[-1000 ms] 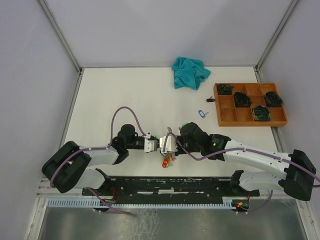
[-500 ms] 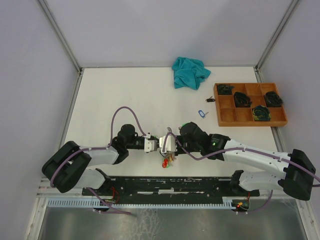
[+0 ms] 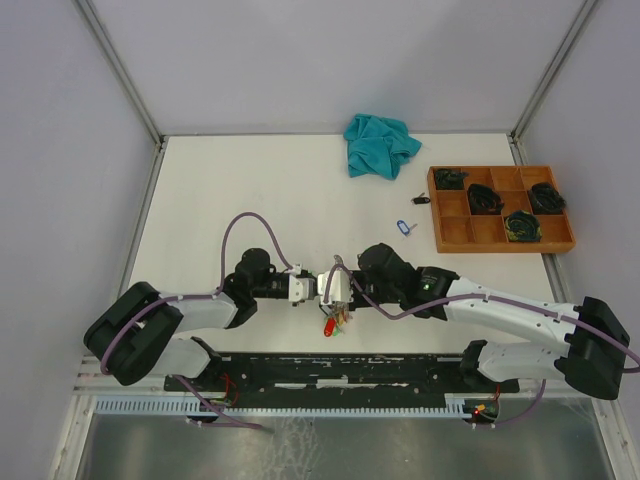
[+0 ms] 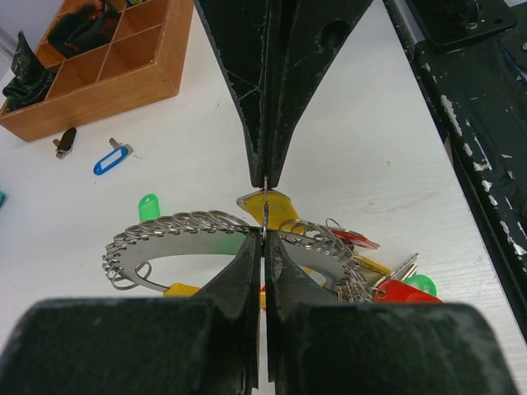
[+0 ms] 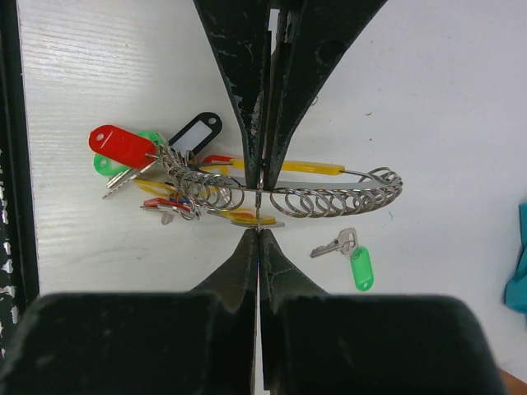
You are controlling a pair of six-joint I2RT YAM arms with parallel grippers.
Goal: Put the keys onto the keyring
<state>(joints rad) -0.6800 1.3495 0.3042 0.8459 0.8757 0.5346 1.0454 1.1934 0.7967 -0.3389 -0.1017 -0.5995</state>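
Observation:
My two grippers meet tip to tip above the table's near middle. The left gripper is shut on the keyring, a wide silver ring strung with several small loops. The right gripper is shut on the thin loop of a yellow-tagged key, and that loop stands edge-on against the ring. Several keys with red, green and yellow tags hang bunched at one end of the ring. A green-tagged key lies loose on the table under the ring. A blue-tagged key lies farther right.
A wooden compartment tray with dark bundles sits at the right. A small dark key lies just left of it. A teal cloth is crumpled at the back. The black rail runs along the near edge.
Both grips are unchanged. Neither gripper has moved and the hanging bunch of tags is about where it was.

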